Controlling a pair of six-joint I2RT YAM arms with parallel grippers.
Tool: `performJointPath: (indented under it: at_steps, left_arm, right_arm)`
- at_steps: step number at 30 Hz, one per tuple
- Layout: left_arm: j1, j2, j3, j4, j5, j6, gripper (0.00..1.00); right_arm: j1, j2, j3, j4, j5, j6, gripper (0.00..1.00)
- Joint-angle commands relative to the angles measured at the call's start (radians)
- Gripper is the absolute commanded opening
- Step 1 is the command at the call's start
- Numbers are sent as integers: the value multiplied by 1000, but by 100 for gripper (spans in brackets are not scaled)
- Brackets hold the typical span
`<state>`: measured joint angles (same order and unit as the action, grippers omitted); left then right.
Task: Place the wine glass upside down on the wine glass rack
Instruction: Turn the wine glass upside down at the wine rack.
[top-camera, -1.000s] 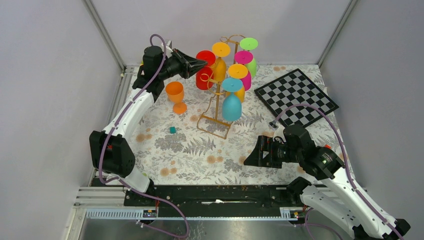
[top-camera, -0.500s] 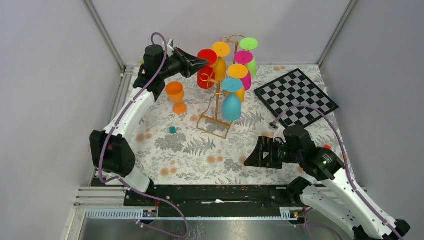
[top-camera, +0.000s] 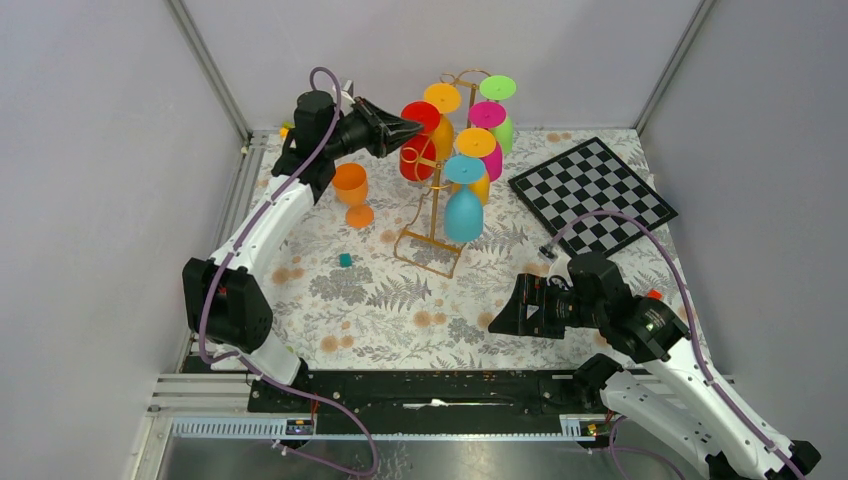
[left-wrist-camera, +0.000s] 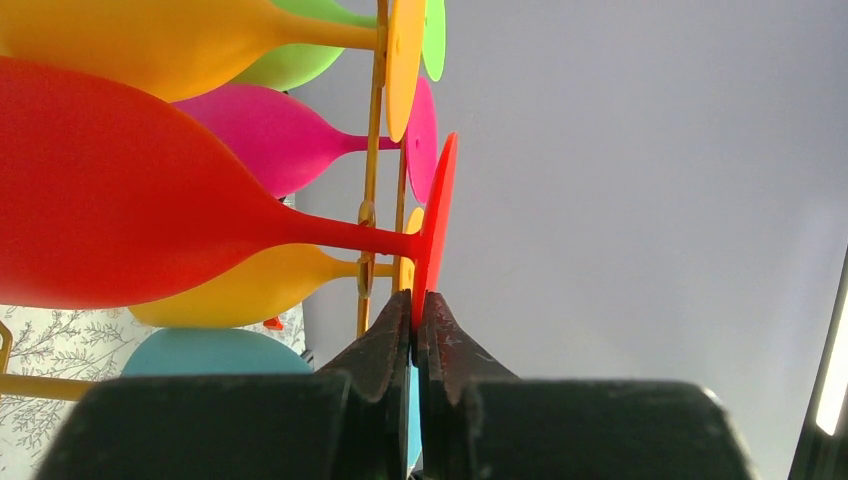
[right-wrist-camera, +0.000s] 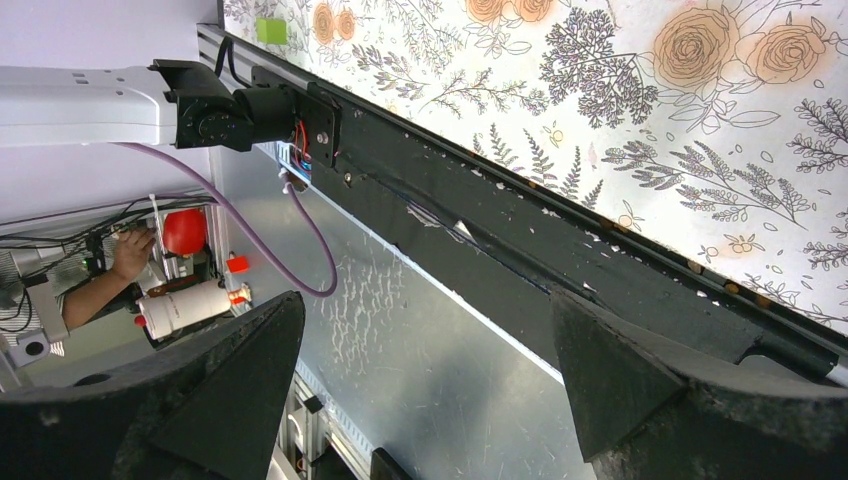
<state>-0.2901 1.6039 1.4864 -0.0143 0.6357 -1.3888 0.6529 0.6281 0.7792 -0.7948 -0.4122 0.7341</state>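
Red wine glass in left pincer

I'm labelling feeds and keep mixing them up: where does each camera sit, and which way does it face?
Top external: above and behind the bases, looking down on the table; left arm, right arm, left gripper and right gripper all show.
Left wrist: on the left arm, facing the red glass and rack; its shut fingers pinch the glass's foot.
Right wrist: low, facing the table's near edge and black rail; its open fingers frame the view.
Shared: top and left wrist both show the red glass and rack.
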Motion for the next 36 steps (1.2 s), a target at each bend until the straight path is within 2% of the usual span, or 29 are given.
performJointPath:
  at_steps: [1, 5, 8, 11, 14, 17, 29, 36]
  left_arm:
    - [-10, 1, 55, 37, -2, -6, 0]
    - [-12, 2, 53, 35, -1, -3, 2]
    - [-12, 1, 52, 33, -3, 2, 9]
    - [-12, -6, 52, 23, -13, 14, 22]
    - [-12, -14, 52, 16, -31, 36, 42]
    - [-12, -22, 49, -11, -43, 50, 55]
    - [-10, -36, 49, -55, -67, 89, 97]
    - [34, -90, 35, -128, -110, 174, 99]
  right_arm:
    - [3, -8, -9, 25, -11, -2, 98]
    - [3, -10, -10, 24, -10, -1, 98]
    - [3, -12, -13, 24, -11, 0, 99]
    - [3, -14, -14, 25, -10, 1, 99]
    - [2, -17, -18, 24, -9, 2, 98]
    - [3, -20, -19, 23, -7, 4, 99]
    - [2, -28, -24, 25, -8, 7, 98]
    - [3, -38, -30, 23, -6, 9, 99]
